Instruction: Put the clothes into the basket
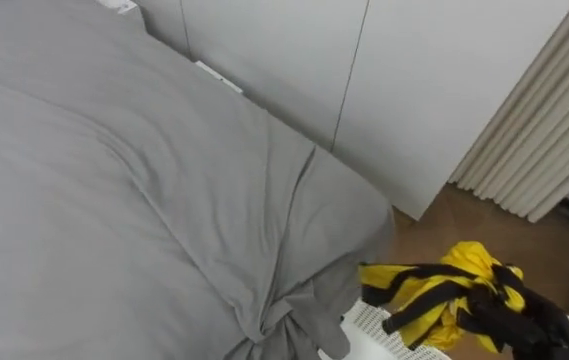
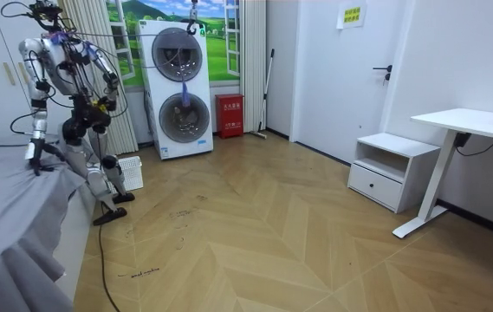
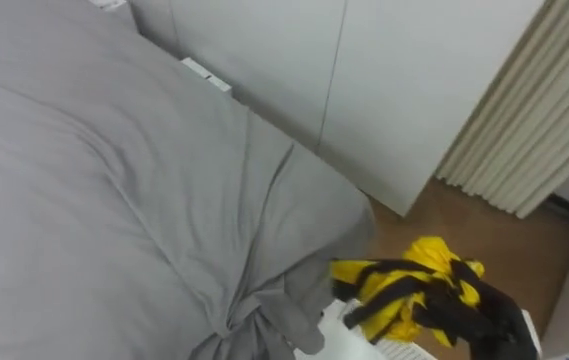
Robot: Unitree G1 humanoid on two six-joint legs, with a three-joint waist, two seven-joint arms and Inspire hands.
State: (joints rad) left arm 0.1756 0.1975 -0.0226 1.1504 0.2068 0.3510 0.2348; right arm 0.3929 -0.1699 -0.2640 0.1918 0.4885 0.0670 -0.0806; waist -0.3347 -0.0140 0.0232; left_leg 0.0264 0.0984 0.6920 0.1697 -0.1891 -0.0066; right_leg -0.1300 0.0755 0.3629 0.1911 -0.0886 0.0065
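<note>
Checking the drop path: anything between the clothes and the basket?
Nothing visible. The right hand holds the yellow-and-black clothes above a corner of the white basket. The grey bedsheet bunches beside it, not over it. The left hand is down at the bed.

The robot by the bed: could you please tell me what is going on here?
The robot stands at the corner of the grey bed, next to the curtain. Its right hand appears to grip a bunched yellow and black garment just over the white basket on the floor by the bed's corner. The garment is not yet let go. Its left hand hangs low at the bed's edge.
</note>
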